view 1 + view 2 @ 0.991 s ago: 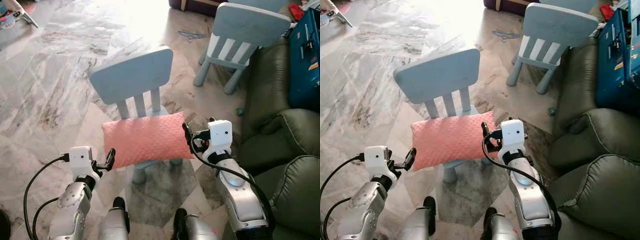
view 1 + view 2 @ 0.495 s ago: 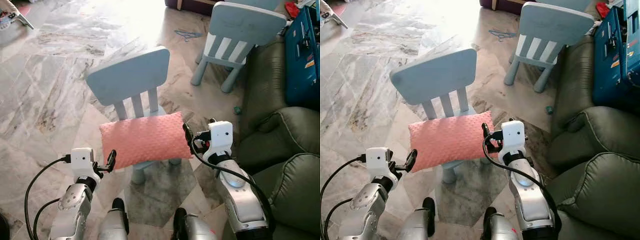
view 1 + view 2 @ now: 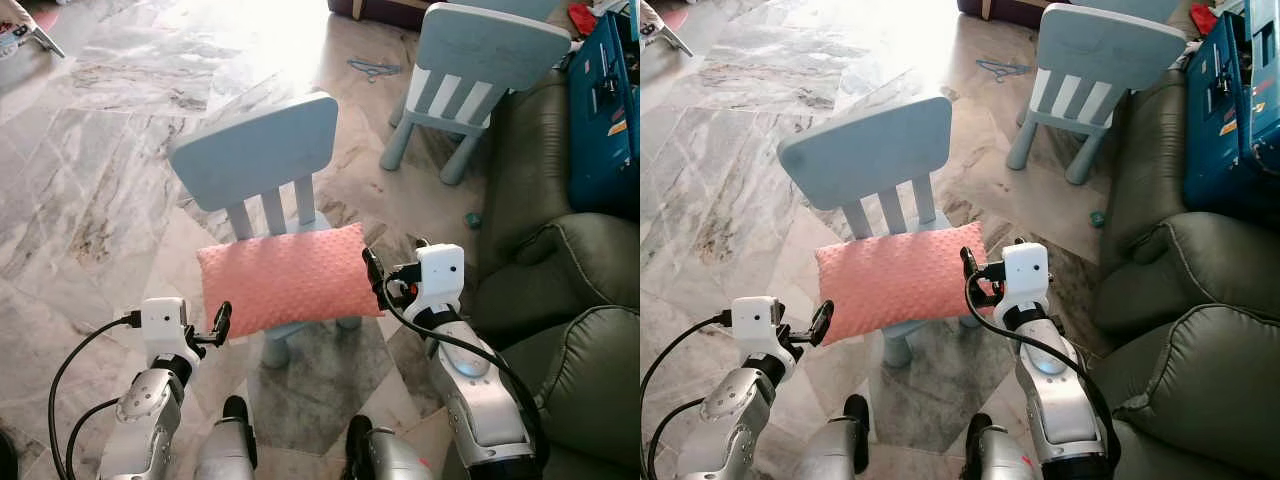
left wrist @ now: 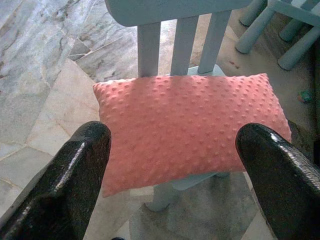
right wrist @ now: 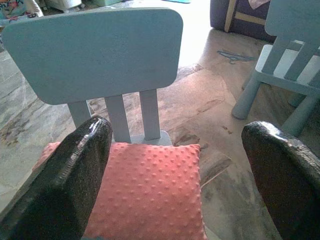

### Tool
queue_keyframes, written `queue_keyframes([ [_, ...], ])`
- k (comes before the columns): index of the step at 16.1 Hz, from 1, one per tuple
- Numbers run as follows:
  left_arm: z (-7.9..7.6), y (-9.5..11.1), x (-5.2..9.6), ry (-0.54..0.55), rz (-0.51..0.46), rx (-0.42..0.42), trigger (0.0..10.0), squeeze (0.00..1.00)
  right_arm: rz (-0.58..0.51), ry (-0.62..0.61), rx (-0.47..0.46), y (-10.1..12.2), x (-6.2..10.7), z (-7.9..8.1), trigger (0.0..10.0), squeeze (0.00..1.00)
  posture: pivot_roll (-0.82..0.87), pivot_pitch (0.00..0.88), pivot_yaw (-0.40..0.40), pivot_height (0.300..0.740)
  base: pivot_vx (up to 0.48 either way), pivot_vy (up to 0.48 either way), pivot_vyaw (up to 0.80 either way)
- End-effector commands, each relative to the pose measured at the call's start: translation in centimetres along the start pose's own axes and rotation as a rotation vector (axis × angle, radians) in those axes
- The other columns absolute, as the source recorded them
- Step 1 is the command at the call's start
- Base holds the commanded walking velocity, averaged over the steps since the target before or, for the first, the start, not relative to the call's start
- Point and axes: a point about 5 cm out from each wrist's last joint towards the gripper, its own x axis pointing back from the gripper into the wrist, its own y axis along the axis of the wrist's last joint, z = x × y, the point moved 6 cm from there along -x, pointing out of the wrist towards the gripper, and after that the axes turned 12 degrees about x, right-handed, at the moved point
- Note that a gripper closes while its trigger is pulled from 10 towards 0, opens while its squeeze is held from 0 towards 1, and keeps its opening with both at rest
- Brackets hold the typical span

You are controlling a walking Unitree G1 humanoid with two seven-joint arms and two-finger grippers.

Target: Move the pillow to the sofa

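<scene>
A salmon-pink dotted pillow (image 3: 287, 279) lies flat on the seat of a small light-blue chair (image 3: 255, 151) right in front of me. My left gripper (image 3: 220, 323) hovers open by the pillow's near left corner, not touching it. My right gripper (image 3: 371, 272) stands open at the pillow's right end, close to it. In the left wrist view the pillow (image 4: 190, 125) lies ahead between the two black fingers (image 4: 75, 170). The right wrist view shows the pillow (image 5: 150, 192) and chair back (image 5: 95, 50) beyond the open fingers (image 5: 75, 170). The dark green sofa (image 3: 570, 290) is at my right.
A second light-blue chair (image 3: 485, 50) stands farther back to the right, beside the sofa's arm. A blue case (image 3: 605, 110) rests on the sofa at the far right. Marble floor (image 3: 90, 170) stretches out to the left.
The view has shifted slightly, so the scene sits a little lower and to the left. Both grippers stay open beside the pillow; the pillow has not moved.
</scene>
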Motion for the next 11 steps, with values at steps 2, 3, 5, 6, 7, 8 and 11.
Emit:
queue_keyframes([
  [2,0.46,-0.93,0.36,0.006,0.032,-0.014,10.0,0.0,0.0,-0.005,-0.006,-0.15,0.4,-0.13,10.0,0.0,-0.02,0.302,-0.058,0.74,0.0,0.0,0.0],
  [3,0.45,-0.93,0.36,0.006,0.032,-0.014,10.0,0.0,0.0,-0.005,-0.005,-0.15,0.4,-0.13,10.0,0.0,-0.02,0.302,-0.058,0.74,0.0,0.0,0.0],
  [5,0.47,-0.95,0.34,0.007,0.031,-0.013,10.0,0.0,0.001,-0.003,-0.004,-0.15,0.4,-0.1,10.0,0.0,-0.02,0.302,-0.058,0.74,0.0,0.0,0.0],
  [6,0.46,-0.97,0.35,0.007,0.032,-0.012,10.0,0.0,0.001,-0.002,-0.003,-0.15,0.4,-0.09,10.0,0.0,-0.02,0.302,-0.059,0.74,0.0,0.0,0.0],
  [7,0.41,-1.0,0.37,0.006,0.032,-0.012,10.0,0.0,-0.002,-0.003,-0.002,-0.11,0.43,-0.1,10.0,0.0,-0.02,0.303,-0.059,0.74,0.0,0.0,0.0],
  [8,0.39,-1.02,0.41,0.006,0.032,-0.012,10.0,0.0,-0.002,-0.002,-0.002,-0.09,0.46,-0.09,10.0,0.0,-0.02,0.304,-0.059,0.74,0.0,0.0,0.0],
  [11,0.31,-1.22,0.83,0.006,0.036,-0.011,10.0,0.0,0.006,0.0,-0.002,-0.31,0.82,0.09,10.0,0.0,-0.01,0.325,-0.06,0.74,0.0,0.0,0.0],
])
